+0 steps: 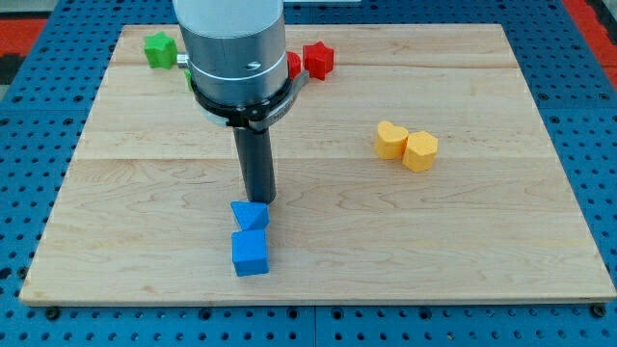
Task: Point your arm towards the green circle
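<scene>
My tip (258,200) rests on the board just above a blue block (251,216), touching or nearly touching its top edge. A second blue block, a cube (250,253), sits right below the first. A green star-like block (160,48) lies at the view's top left. A thin sliver of green (188,77) shows at the left edge of my arm's body; most of that block is hidden and I cannot tell its shape. No full green circle is in sight.
A red star block (317,59) lies at the top, right of the arm, with another red piece (293,66) partly hidden behind the arm. Two yellow blocks (390,140) (420,151) touch each other at the right. The wooden board (482,241) sits on a blue pegboard.
</scene>
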Controlling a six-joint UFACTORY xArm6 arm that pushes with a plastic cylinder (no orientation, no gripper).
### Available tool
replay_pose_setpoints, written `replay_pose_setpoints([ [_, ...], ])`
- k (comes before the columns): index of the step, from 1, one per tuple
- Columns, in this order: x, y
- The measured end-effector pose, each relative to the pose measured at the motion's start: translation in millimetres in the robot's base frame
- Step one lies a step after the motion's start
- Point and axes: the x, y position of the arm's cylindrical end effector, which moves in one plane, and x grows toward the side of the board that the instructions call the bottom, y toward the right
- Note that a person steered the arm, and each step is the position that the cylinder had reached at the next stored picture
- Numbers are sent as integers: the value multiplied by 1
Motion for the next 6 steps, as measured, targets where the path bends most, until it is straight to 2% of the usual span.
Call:
replay_pose_setpoints([
  [1, -4, 2],
  [3, -49, 2],
  [4, -88, -12],
  [6, -222, -73],
])
